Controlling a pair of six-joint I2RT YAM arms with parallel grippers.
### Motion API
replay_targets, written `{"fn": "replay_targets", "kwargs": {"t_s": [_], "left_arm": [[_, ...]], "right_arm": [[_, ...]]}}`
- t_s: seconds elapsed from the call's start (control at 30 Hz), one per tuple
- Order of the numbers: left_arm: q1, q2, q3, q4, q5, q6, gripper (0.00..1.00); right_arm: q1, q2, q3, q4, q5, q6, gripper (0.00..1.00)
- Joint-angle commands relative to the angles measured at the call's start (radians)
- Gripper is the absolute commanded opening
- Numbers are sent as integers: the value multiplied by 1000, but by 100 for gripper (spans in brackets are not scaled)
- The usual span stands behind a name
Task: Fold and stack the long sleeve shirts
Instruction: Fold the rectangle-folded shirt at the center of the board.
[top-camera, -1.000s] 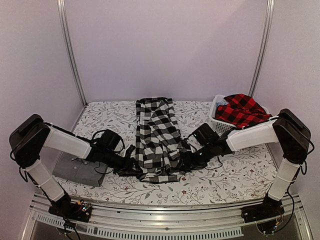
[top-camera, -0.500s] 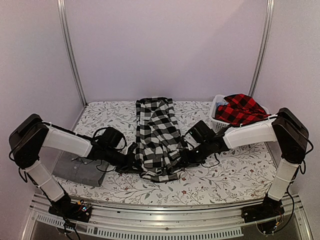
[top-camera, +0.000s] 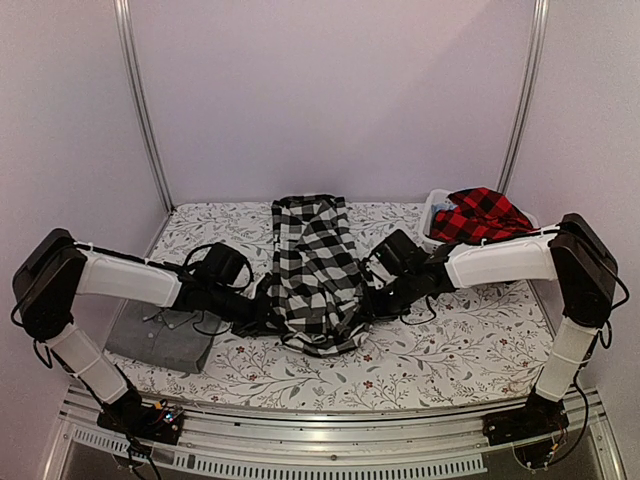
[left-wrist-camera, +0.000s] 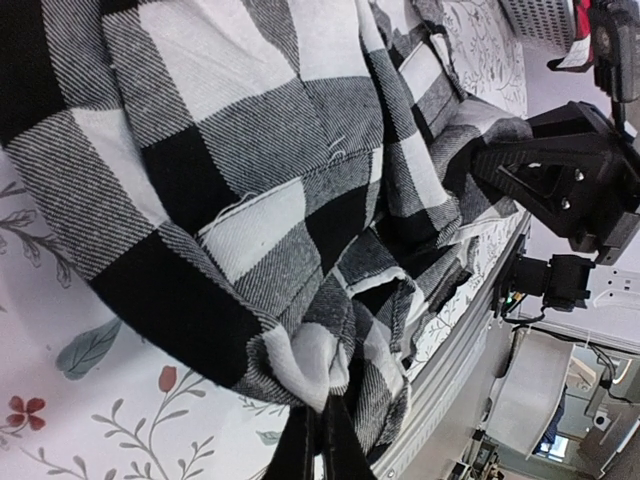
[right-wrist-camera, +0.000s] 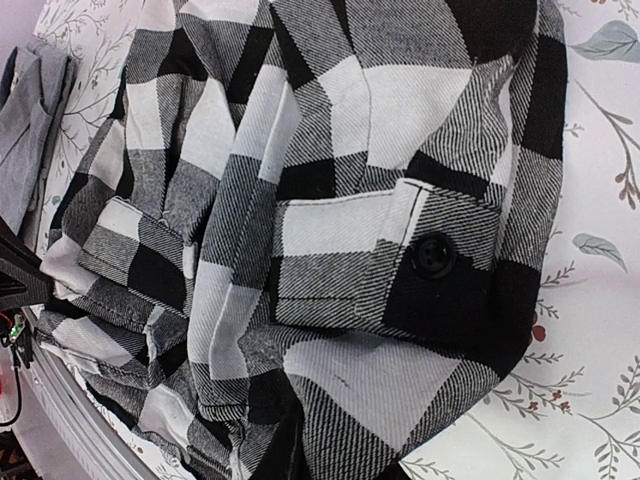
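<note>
Roughly a third done, by the look of it: the grey shirt sits folded well to the left of the basket, the red-and-black shirt is heaped in that basket, not folded yet, and the black-and-white shirt lies as a long strip just left of it, mid-fold. Left gripper and right gripper each pinch tight on its near hem, bunching it up
</note>
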Motion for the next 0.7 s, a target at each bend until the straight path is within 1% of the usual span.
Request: {"fn": "replay_targets", "kwargs": {"t_s": [0.0, 0.33, 0.5, 0.57, 0.67], "left_arm": [[6, -26, 32, -16, -8, 13, 0], [14, -37, 73, -32, -37, 27, 0], [55, 22, 150, -28, -62, 51, 0], [76, 63, 203, -21, -72, 59, 0], [107, 139, 283, -14, -94, 71, 0]], "right_arm": [[12, -36, 27, -19, 28, -15, 14], [37, -35, 88, -47, 121, -43, 14], [36, 37, 215, -54, 194, -79, 14], [34, 81, 269, -53, 249, -95, 14], [16, 148, 358, -53, 285, -118, 14]]}}
